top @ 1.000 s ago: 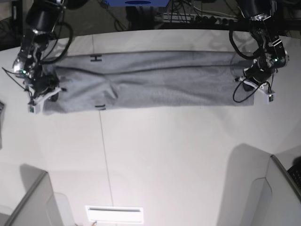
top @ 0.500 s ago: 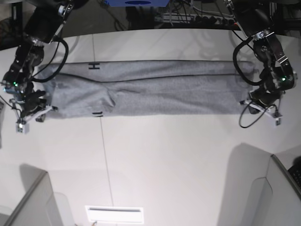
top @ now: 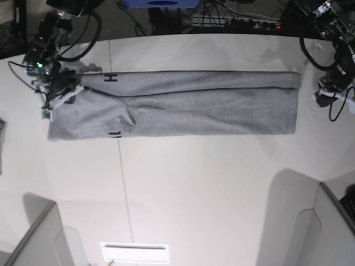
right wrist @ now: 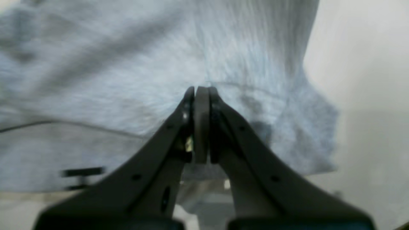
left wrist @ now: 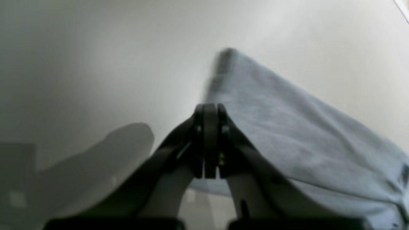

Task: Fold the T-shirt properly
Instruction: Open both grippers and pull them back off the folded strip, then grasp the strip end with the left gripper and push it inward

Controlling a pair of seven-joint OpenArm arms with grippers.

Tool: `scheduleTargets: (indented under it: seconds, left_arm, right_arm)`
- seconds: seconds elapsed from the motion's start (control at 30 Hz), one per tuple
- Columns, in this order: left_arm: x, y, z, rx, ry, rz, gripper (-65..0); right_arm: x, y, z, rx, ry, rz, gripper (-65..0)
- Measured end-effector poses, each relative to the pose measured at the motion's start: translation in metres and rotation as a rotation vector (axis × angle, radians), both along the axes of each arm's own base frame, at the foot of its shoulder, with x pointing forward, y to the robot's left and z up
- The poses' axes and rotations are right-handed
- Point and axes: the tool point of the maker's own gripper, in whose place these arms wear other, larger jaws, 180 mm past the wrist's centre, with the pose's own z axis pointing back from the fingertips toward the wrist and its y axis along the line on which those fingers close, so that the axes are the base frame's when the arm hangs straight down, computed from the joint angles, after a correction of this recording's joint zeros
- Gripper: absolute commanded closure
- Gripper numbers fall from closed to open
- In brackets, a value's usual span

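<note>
Both arms have been drawn back from the lower edge of the cloth since the earlier base frames. At the left of the base view, the right gripper, seen earlier at the lower left corner of the garment, is now found higher, over the upper left end of the T-shirt. In the right wrist view the right gripper is shown with its jaws pressed together, and nothing is seen caught between them; grey fabric fills the frame behind the tips, though whether it is touched cannot be told.

The T-shirt is laid as a long folded band across the upper middle of the white table, with black lettering showing at its left part. Its left end has been flattened compared with the earlier frames.

At the right edge of the base view, the left gripper has been moved off the cloth and is set just beside its right end. In the left wrist view the left gripper is likewise clenched on nothing, with the corner of the shirt lying to its right.
</note>
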Motion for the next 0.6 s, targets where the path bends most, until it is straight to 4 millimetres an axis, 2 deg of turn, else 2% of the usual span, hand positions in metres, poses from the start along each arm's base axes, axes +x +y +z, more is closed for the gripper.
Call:
scheduleTargets:
  seconds: [0.07, 0.2, 0.23, 0.3, 0.4, 0.47, 0.6]
  left_arm:
    - [-0.005, 0.003, 0.001, 0.038, -0.002, -0.037, 0.0]
    - [-0.011, -0.002, -0.003, 0.045, 0.018, -0.080, 0.0]
    - [-0.012, -0.001, -0.003, 0.045, 0.021, -0.080, 0.0]
    - [-0.011, -0.002, -0.003, 0.044, 0.016, -0.081, 0.0]
    - [-0.013, -0.002, -0.004, 0.046, 0.021, -0.085, 0.0]
    - [-0.015, -0.003, -0.005, 0.046, 0.025, -0.087, 0.0]
    - [-0.012, -0.004, -0.003, 0.042, 0.013, -0.089, 0.0]
  right_arm:
    - [-0.003, 0.004, -0.012, 0.032, 0.002, -0.012, 0.0]
    - [-0.004, 0.002, -0.009, 0.028, 0.007, -0.012, 0.0]
    - [-0.004, 0.001, -0.003, 0.010, 0.006, -0.007, 0.0]
    - [0.002, -0.001, 0.021, -0.029, -0.060, 0.001, 0.0]
    - [0.014, 0.006, 0.055, -0.054, -0.170, 0.007, 0.0]
    - [0.014, 0.012, 0.061, -0.048, -0.194, 0.011, 0.0]
    - [0.006, 0.014, 0.055, -0.044, -0.163, 0.012, 0.0]
